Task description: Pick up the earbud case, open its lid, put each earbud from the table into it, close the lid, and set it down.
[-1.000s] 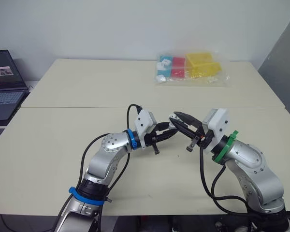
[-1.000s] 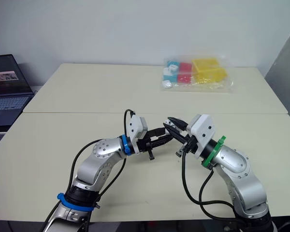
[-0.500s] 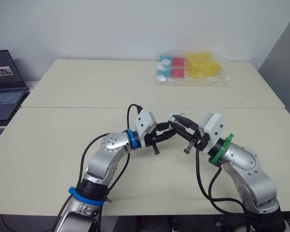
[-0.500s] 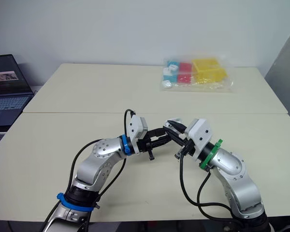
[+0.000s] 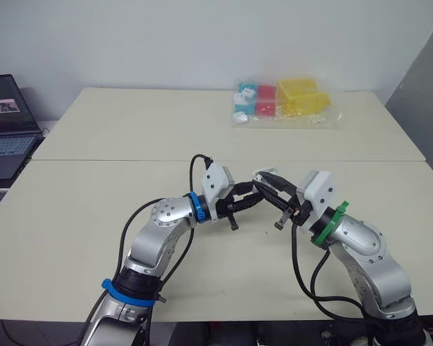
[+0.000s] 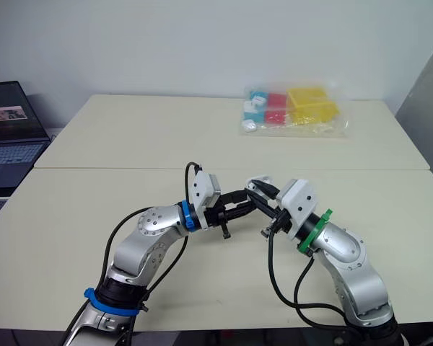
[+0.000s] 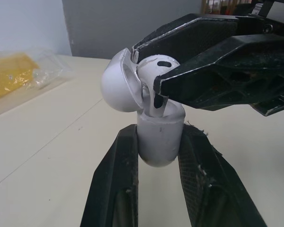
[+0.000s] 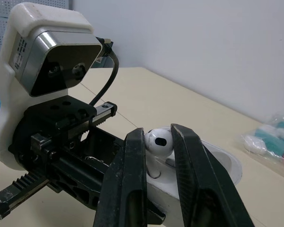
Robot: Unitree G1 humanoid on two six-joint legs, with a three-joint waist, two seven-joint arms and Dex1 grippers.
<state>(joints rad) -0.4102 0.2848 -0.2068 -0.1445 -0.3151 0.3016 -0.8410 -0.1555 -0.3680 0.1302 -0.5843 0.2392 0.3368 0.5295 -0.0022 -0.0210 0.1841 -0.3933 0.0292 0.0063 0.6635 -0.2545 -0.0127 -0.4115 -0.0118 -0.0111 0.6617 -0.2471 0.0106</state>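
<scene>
Above table, right end effector holds earbud in open case.

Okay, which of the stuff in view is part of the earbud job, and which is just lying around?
Job: case, lid open, gripped by the left tool; earbud, pinched in the right tool at the case's mouth.
Lying about: bag of coloured boxes at the table's far side; laptop off to the left.

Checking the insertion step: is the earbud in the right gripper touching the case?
Touching. The left wrist view shows the earbud, stem first, sunk into the case held by the left gripper.
</scene>
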